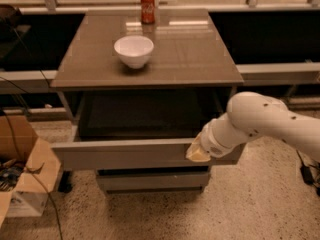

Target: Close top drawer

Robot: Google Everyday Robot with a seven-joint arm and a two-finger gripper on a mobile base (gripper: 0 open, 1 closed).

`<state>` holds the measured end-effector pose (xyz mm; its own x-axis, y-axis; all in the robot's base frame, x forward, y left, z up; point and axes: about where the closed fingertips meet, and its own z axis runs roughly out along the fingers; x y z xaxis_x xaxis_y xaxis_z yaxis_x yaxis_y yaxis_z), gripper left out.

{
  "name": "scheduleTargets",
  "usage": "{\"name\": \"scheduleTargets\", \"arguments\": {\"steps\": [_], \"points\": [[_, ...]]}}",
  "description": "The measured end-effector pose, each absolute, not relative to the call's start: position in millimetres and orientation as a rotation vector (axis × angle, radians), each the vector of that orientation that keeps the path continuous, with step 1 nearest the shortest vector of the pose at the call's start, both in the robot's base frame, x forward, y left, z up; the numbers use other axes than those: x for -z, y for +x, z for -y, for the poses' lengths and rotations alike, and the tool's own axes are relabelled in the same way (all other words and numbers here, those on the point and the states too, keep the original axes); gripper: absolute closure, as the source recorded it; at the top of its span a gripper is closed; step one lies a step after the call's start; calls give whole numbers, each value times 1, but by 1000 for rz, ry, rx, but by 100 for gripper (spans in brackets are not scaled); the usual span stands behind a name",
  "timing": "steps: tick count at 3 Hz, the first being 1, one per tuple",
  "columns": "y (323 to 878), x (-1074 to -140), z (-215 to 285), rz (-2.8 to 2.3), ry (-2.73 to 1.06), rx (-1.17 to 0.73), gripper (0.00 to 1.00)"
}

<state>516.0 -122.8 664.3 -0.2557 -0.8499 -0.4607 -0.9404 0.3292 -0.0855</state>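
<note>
Touching the right end of the pulled-out top drawer (125, 154) front panel, the gripper (198, 152) sits below the brown tabletop (200, 59); grip state cannot be told.

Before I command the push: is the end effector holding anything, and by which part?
Cannot be told. The end effector is at the front panel of the open top drawer, near its right end.
</note>
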Motion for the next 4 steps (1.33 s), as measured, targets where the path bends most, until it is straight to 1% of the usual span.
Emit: {"name": "scheduleTargets", "arguments": {"steps": [1,2,3,4], "points": [[545,-658,124,-2122,-1571,-266,84],[544,-658,124,-2122,-1571,-265,60],[586,-671,123,-2063,-1540,-242,37],[589,-673,123,-2057,-1537,-240,6]]}}
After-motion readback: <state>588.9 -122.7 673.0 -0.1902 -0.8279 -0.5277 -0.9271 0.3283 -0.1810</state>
